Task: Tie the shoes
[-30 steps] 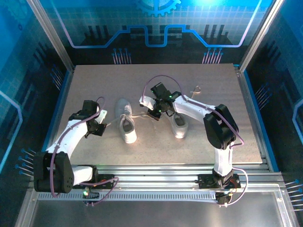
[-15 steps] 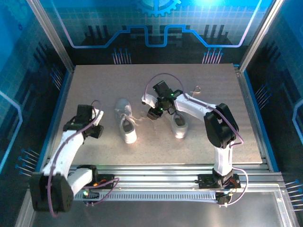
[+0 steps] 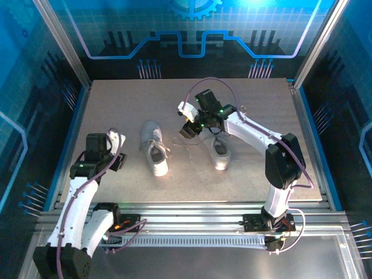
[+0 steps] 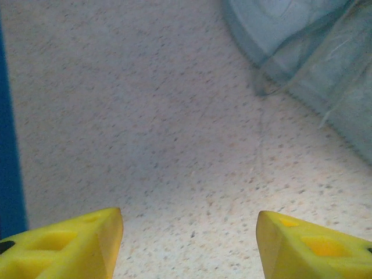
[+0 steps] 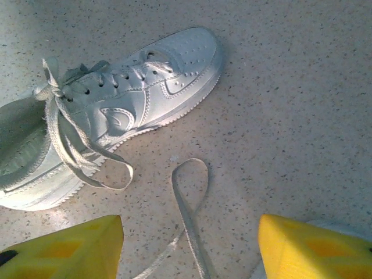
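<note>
Limp, thin laces [image 5: 53, 87] likely need pinching at the loose loop [image 5: 186, 212] beside the shoe [image 5: 116, 104]; left fingers [image 4: 64, 244] and right fingers [image 5: 308, 244] spread, empty.

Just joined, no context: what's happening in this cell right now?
Two robot arms are tying white sneakers on the table: a left-hand sneaker and a right-hand sneaker. Both grippers are open and hold nothing. The left gripper hovers over bare table beside the left-hand sneaker. The right gripper hovers between the two, above a loose lace loop lying on the table. The left-hand sneaker's laces look knotted near the collar, with loops trailing down its side.
</note>
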